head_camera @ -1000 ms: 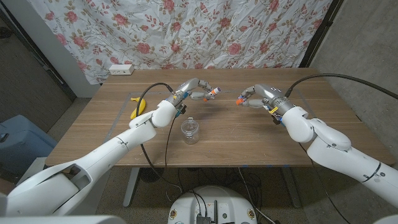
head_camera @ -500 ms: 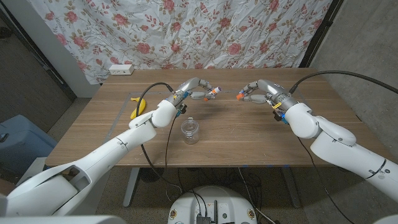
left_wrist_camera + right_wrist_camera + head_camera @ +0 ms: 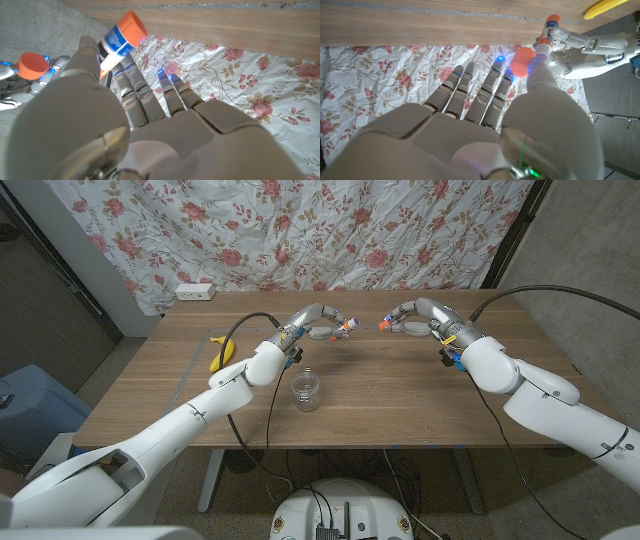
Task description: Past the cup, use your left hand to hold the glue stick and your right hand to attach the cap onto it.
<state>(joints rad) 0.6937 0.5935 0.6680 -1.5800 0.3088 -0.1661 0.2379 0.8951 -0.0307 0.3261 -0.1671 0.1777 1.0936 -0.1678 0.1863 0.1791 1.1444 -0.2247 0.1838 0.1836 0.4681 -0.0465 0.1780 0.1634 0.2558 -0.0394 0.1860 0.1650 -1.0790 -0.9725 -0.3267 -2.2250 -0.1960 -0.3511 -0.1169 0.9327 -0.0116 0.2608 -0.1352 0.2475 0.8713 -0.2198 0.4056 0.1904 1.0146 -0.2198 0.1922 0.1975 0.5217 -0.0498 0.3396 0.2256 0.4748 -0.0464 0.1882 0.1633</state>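
My left hand [image 3: 318, 326] is raised above the far part of the wooden table [image 3: 400, 405], beyond the clear glass cup [image 3: 307, 391], and its fingers pinch the glue stick [image 3: 343, 328], with the white end pointing toward my other hand. My right hand [image 3: 412, 320] is at the same height and pinches the orange cap [image 3: 385, 331] at its fingertips. Cap and stick are near each other but apart. A yellow banana [image 3: 221, 351] lies at the table's left side.
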